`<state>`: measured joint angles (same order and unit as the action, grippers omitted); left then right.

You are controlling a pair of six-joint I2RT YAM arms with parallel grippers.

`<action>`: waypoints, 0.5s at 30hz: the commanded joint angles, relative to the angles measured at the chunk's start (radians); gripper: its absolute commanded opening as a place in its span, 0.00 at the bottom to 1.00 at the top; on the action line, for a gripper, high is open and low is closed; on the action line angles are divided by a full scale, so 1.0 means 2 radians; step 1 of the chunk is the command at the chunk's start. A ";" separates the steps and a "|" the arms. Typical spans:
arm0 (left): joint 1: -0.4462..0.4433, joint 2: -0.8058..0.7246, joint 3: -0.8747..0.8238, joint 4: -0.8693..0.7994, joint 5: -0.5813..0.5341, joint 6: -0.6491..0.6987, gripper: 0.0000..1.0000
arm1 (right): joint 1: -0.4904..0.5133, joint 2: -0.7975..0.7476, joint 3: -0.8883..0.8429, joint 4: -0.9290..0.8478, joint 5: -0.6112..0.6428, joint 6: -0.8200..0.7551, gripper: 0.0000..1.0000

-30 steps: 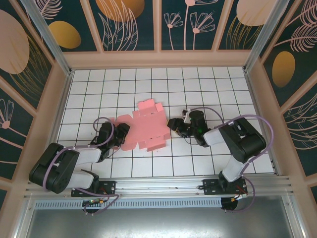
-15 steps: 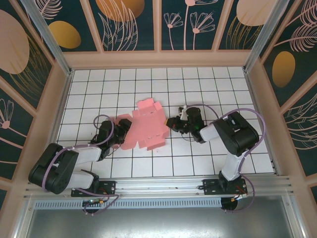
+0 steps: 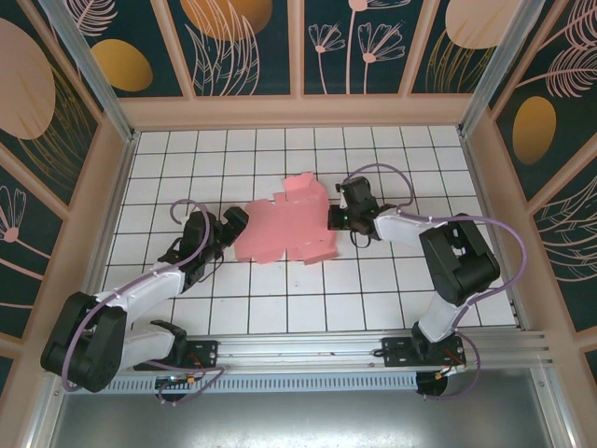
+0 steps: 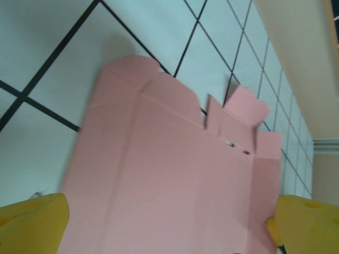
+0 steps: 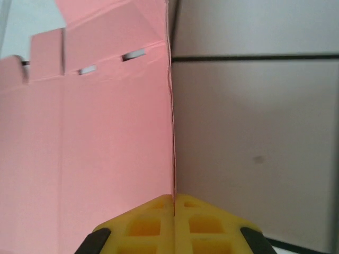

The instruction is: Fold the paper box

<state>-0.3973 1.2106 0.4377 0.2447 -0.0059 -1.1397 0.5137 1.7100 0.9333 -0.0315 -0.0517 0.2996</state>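
The paper box (image 3: 284, 233) is a flat salmon-pink die-cut sheet with flaps and tabs, lying near the middle of the tiled table. My right gripper (image 3: 336, 218) is at its right edge. In the right wrist view the yellow fingertips (image 5: 159, 217) are pressed together on the thin edge of the paper box (image 5: 106, 132), which stands edge-on there. My left gripper (image 3: 231, 224) is at the sheet's left edge, jaws wide apart. In the left wrist view the paper box (image 4: 175, 174) spreads between its two yellow fingers (image 4: 32, 225).
The white table (image 3: 373, 299) has a black grid and is fenced by low beige walls (image 3: 298, 112) at the back and sides. An aluminium rail (image 3: 308, 350) carrying both arm bases runs along the near edge. Purple cables loop off both wrists.
The right gripper has shut on the sheet's right edge and moved farther from the bases. The left gripper has opened and let go. The sheet has shifted right and away.
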 commanded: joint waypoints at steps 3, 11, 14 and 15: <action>0.001 0.012 0.003 -0.017 -0.004 0.017 0.99 | 0.032 0.024 0.073 -0.160 0.215 -0.083 0.00; 0.001 0.015 0.014 -0.031 -0.001 0.031 0.99 | 0.081 0.109 0.131 -0.200 0.422 -0.107 0.00; 0.001 0.013 0.013 -0.031 -0.002 0.033 0.99 | 0.088 0.116 0.138 -0.195 0.428 -0.112 0.00; 0.001 0.012 0.012 -0.032 -0.002 0.034 0.99 | 0.087 0.112 0.136 -0.190 0.417 -0.116 0.00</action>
<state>-0.3973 1.2373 0.4397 0.2043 -0.0059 -1.0992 0.6849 1.9312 1.1828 -0.3592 0.6819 0.0998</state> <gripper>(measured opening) 0.988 0.052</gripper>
